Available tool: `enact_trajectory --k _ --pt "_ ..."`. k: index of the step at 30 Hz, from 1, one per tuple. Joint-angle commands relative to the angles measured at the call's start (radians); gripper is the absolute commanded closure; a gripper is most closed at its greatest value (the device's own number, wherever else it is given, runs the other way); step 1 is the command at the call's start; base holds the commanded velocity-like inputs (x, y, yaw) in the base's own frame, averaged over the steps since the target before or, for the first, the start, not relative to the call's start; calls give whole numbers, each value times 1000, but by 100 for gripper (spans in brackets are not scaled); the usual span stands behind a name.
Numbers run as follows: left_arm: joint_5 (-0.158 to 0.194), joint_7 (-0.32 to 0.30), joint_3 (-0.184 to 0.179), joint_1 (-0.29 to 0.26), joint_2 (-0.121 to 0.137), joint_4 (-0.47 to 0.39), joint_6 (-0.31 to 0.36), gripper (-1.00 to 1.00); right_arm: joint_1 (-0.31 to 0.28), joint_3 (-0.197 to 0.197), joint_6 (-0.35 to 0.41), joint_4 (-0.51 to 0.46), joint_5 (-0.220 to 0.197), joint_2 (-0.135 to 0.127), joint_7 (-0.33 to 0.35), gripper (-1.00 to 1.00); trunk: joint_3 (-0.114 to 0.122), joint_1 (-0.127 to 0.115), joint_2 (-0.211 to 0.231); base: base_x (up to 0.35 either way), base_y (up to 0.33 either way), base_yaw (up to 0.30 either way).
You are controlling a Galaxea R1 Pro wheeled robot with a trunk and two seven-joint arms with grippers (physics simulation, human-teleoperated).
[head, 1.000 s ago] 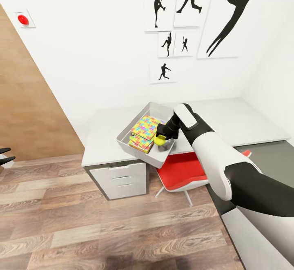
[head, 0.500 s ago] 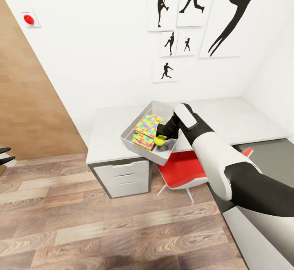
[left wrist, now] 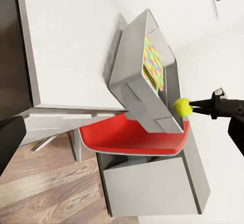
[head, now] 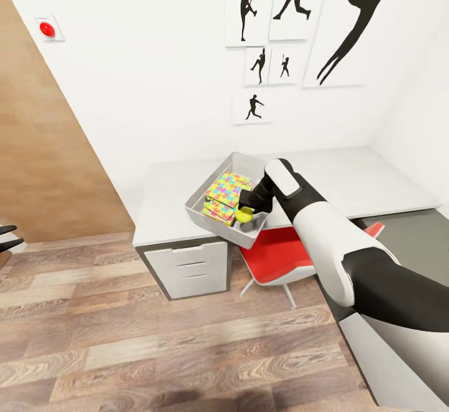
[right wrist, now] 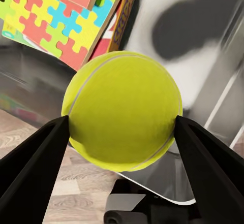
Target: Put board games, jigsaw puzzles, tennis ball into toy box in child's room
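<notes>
one partial word can be read

in the right wrist view, orange letters "skip" run along the edge of a board game box [right wrist: 123, 18] just beyond the right gripper [right wrist: 122, 132], under the jigsaw puzzle [right wrist: 56, 18]; the rest is cut off.

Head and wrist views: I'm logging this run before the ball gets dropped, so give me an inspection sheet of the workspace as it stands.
Surface: pale desk top, toy box standing at its front edge.
Job's things: jigsaw puzzles stacked on game boxes inside the toy box; tennis ball held over the box's open end.
Clutter: nothing seen.
Hands: right hand shut on the tennis ball, a finger on each side in the right wrist view; left hand at the picture's edge, state unclear.
Cables: nothing seen.
Surroundings: red chair under the desk, white drawers, athlete pictures, wood floor.
</notes>
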Motion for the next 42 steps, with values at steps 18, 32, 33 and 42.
enact_trajectory --k 18,32,33,42 --pt "5 -5 -8 -2 1 0 11 -100 -1 6 1 18 -9 0 -9 100 -2 1 -2 -1 0 0" --pt "5 -5 -8 -2 1 0 11 -100 -1 10 1 18 -6 0 -9 -100 -2 1 -2 0 0 0" --pt "5 -5 -8 -2 1 0 11 -100 -1 16 1 18 -6 0 -9 -100 -2 1 -2 0 0 0" --pt "5 -5 -7 -2 1 0 11 -100 -1 137 1 18 -6 0 -3 -100 -2 1 -2 0 0 0"
